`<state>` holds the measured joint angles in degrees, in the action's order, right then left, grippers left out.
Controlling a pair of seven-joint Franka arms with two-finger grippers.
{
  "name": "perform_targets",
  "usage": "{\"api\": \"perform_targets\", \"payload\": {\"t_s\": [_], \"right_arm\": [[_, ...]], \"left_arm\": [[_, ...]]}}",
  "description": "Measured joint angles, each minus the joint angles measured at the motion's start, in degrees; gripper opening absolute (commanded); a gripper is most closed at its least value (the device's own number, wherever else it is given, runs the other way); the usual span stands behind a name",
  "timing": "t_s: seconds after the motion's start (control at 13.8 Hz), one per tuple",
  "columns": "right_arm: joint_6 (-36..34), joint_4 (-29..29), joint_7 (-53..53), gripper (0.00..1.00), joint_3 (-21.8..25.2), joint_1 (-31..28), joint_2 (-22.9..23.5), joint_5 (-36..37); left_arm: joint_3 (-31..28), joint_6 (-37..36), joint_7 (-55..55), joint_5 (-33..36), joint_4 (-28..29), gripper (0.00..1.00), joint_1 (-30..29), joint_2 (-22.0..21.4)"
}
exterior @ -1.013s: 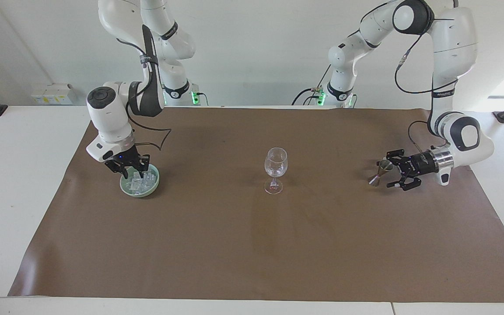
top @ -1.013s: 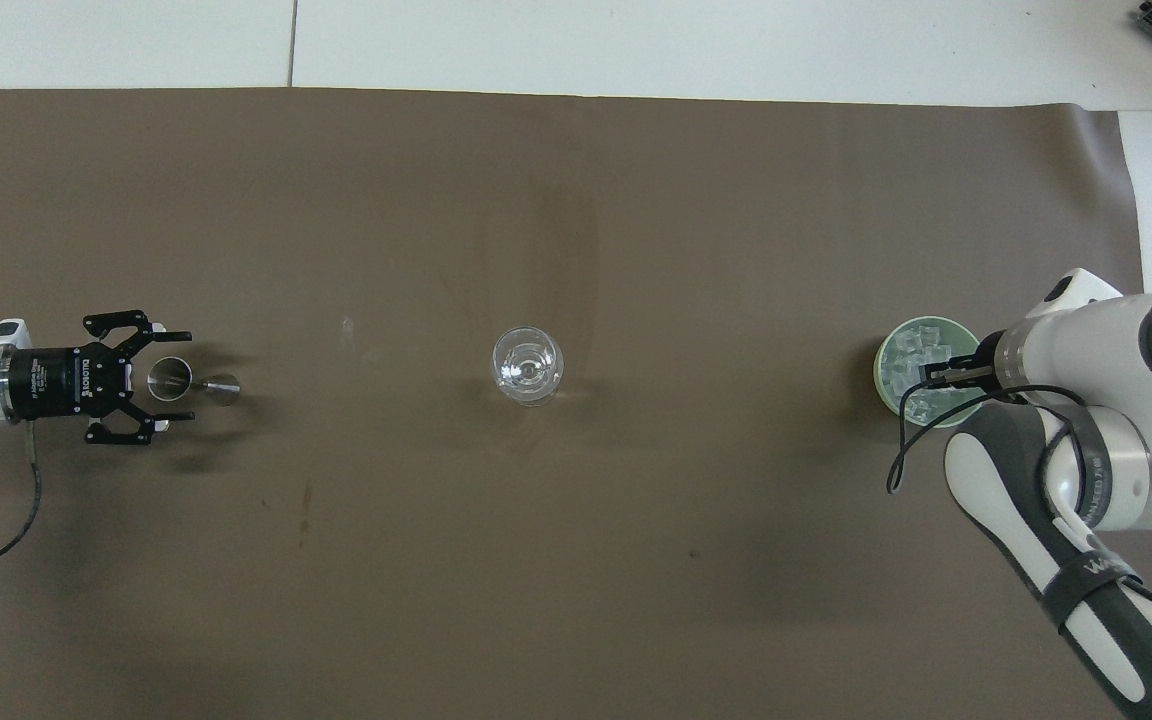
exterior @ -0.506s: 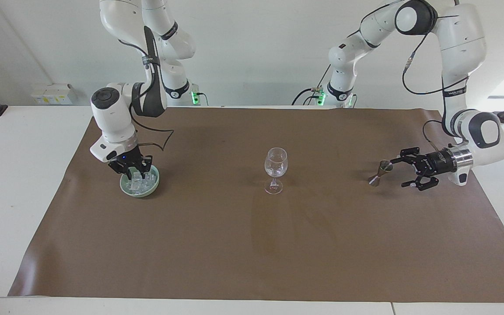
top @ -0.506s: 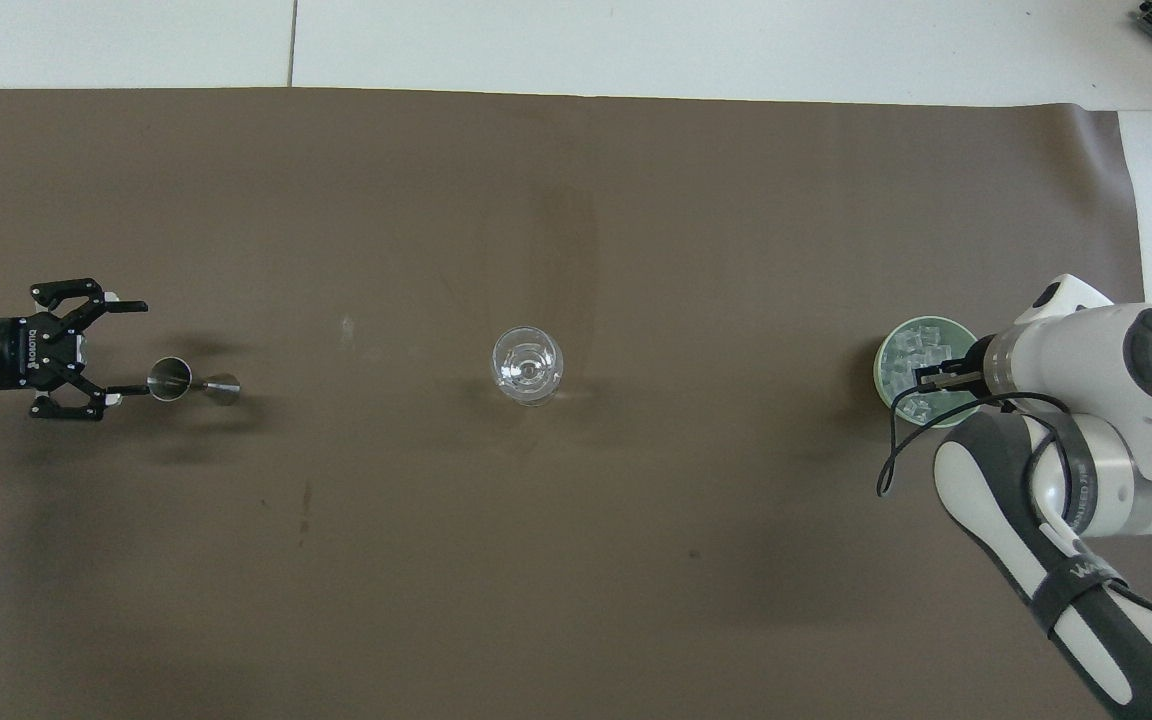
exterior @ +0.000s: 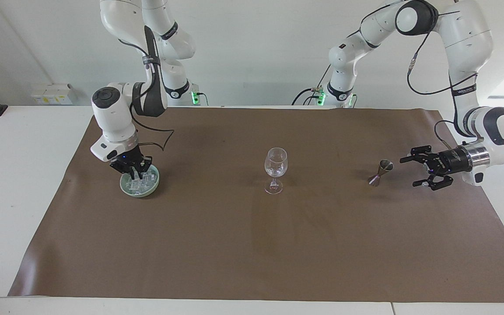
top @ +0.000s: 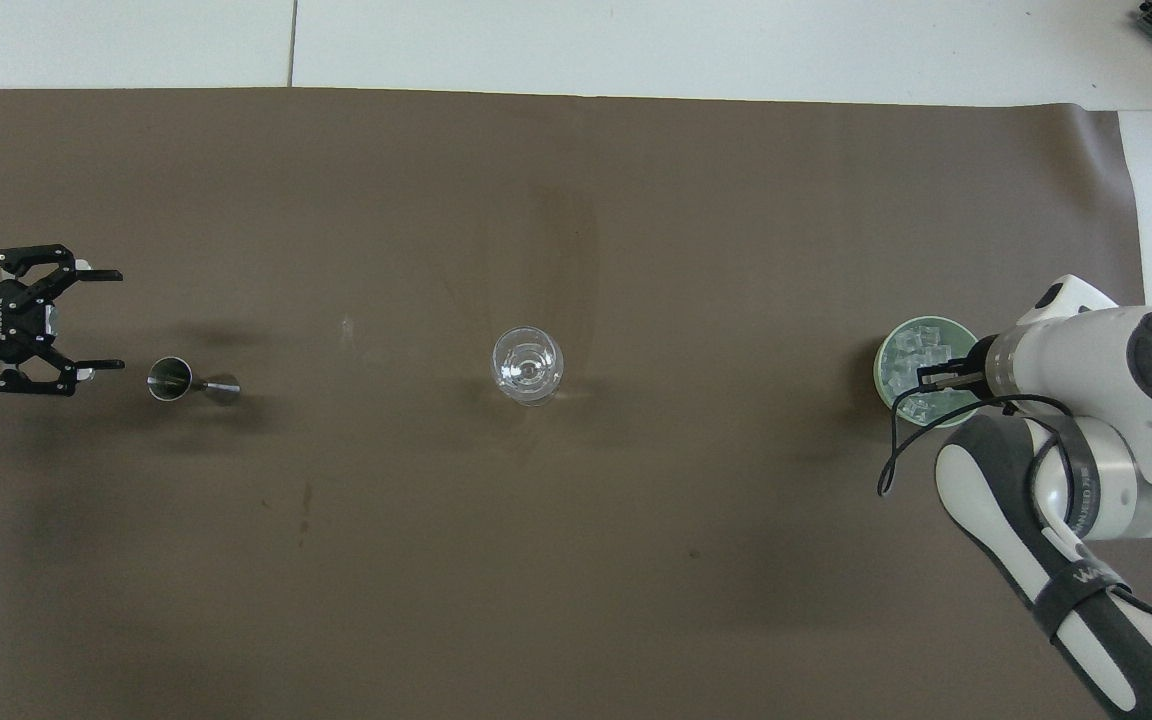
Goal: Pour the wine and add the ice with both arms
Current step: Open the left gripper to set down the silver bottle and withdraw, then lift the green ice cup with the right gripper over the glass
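Right gripper (exterior: 134, 171) down in pale green bowl (exterior: 152, 188), fingertips slightly apart among ice (exterior: 141, 183).
Brown mat (exterior: 252, 245) on white table (exterior: 11, 175), white wall; left gripper (exterior: 417, 170) spread wide beside metal jigger (exterior: 379, 172).

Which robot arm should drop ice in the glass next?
The right one, most likely. The right gripper is nearly shut, down in the green bowl among the ice. The left gripper is open beside the metal jigger.

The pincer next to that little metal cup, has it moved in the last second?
Yes. The left pincer has backed away from the metal measuring cup, toward its own end of the table. The cup itself stands where it was, apart from the open pincer.
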<state>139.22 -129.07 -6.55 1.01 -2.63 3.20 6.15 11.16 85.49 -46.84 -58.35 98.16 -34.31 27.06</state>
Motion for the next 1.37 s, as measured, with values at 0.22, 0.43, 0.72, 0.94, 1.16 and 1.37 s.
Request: {"api": "perform_targets", "payload": {"t_s": [0.22,0.43,0.72,0.94,1.16,1.37], "right_arm": [[-5.7,2.47,0.0,0.0,-0.68,0.05,-3.13,-0.01],[-14.4,8.42,2.5,0.0,-2.36,0.37,-5.51,-0.14],[-25.11,18.94,10.15,0.0,-5.83,0.9,-6.02,-5.08],[-27.7,24.67,13.34,0.0,-6.4,0.93,-5.8,-11.4],[-28.6,29.94,20.27,0.0,-7.25,1.96,-4.0,-16.49],[-25.4,33.33,30.59,0.0,-7.52,5.3,-1.68,-22.24]], "left_arm": [[2.78,-0.87,-0.52,0.0,-2.36,1.0,-1.28,-0.14],[3.7,-1.04,-1.76,0.0,-4.36,1.0,-1.42,-2.37],[3.95,-0.87,-2.58,4.33,-5.66,1.0,-1.37,-10.19],[4.34,0.83,-2.58,9.08,-5.64,1.0,-1.09,-13.9],[4.69,3.65,-2.58,14.84,-5.66,1.0,0.29,-16.2],[5.0,5.3,-2.59,20.98,-5.67,1.0,2.91,-19.17]]}}
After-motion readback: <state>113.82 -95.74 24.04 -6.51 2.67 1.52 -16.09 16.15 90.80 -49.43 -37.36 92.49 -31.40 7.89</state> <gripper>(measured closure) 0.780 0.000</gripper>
